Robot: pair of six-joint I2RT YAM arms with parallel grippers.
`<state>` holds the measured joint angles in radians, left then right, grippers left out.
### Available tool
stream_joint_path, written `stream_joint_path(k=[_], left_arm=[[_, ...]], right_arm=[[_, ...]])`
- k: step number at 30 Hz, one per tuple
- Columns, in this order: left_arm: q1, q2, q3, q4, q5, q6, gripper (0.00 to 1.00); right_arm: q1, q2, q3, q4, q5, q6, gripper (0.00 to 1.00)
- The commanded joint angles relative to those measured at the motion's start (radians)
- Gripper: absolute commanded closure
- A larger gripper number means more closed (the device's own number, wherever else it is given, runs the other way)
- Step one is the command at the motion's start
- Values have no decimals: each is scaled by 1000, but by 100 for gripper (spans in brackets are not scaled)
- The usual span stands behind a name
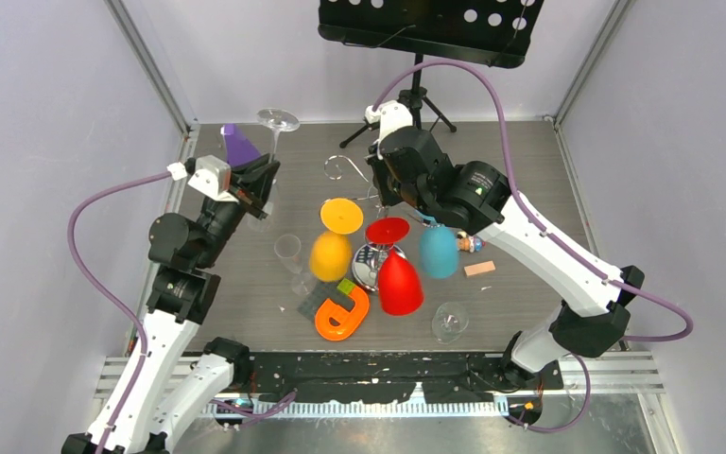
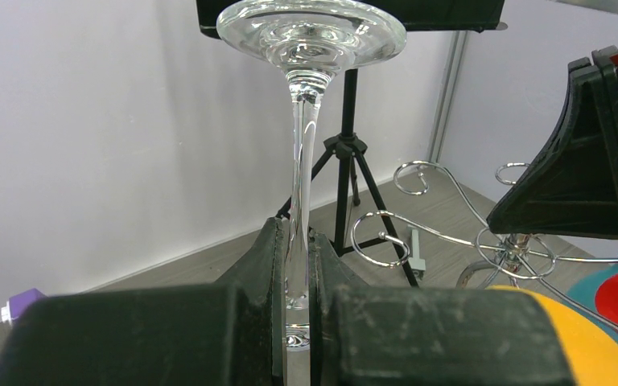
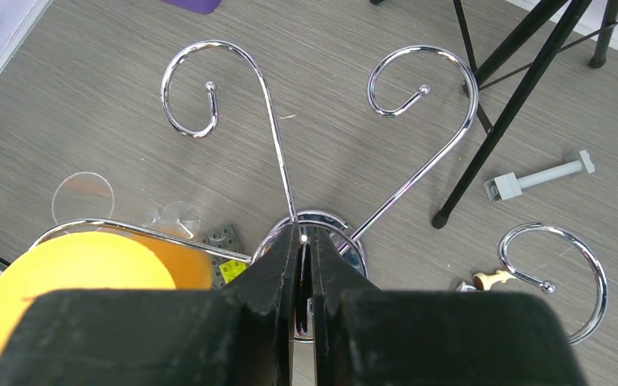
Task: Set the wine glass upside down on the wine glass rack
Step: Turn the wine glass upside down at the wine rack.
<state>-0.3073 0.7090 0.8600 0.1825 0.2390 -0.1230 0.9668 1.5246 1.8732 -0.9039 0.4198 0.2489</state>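
A clear wine glass (image 1: 278, 121) is held by its stem in my left gripper (image 1: 261, 178), foot up, at the back left. In the left wrist view the stem (image 2: 299, 185) runs up between the shut fingers (image 2: 269, 265) to the round foot (image 2: 311, 30). The chrome wine glass rack (image 1: 340, 168) stands mid-table on its round mirror base (image 1: 369, 267). My right gripper (image 1: 384, 194) is shut on the top of its central post; in the right wrist view (image 3: 303, 241) the curled arms (image 3: 209, 88) spread out ahead. The glass is left of the rack, apart from it.
Yellow (image 1: 331, 255), red (image 1: 399, 284) and teal (image 1: 439, 251) glasses crowd around the rack. A clear cup (image 1: 288, 251), a clear glass (image 1: 450, 322), an orange toy (image 1: 342, 317) and a purple bottle (image 1: 239, 147) lie about. A black music stand (image 1: 425, 28) stands at the back.
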Motion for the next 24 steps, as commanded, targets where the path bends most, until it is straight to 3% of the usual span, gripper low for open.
stream_joint_path(k=[1,7,13,24], left_arm=[[4,-15,-7,97,4,3,100],[4,-32,-49,132,52,-22,100],[4,-54,-217,404,116,-18,100],[4,59,-294,746,94,-31,100]], right_arm=[[6,-37,-9,42,-22,8,92],[6,-24,-11,42,-20,16,94],[5,-21,-12,44,-22,15,95],[5,-27,-20,48,-38,-1,94]])
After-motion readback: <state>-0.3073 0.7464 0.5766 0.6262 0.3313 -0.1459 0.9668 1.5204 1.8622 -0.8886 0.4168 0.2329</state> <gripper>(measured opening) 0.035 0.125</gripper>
